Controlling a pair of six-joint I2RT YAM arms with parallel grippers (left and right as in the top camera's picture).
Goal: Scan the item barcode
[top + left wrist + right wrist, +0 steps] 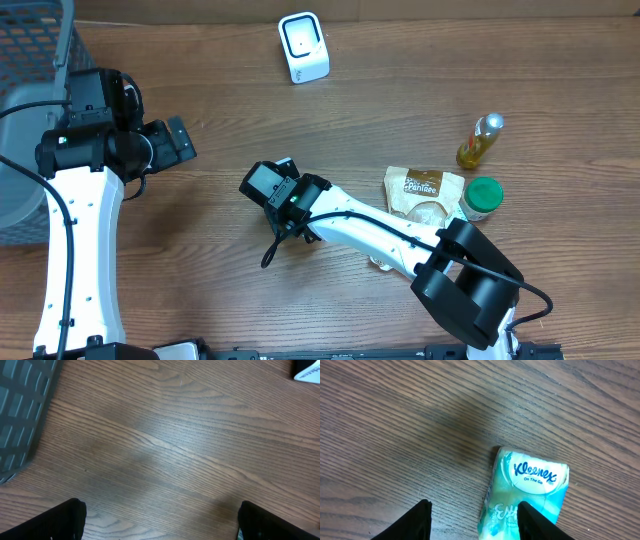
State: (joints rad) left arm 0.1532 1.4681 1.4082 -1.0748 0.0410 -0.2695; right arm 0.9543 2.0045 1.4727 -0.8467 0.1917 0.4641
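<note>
A small tissue pack (525, 492), teal and white with a blue "Kleenex On The Go" label facing up, lies flat and slightly askew on the wooden surface (395, 420). The scanner (303, 47), a small white rounded box, stands upright toward the far side.

Kleenex pack (527, 495) cut off at btm edge of right wrist view, hidden under right hand (270, 190) overhead.
</note>
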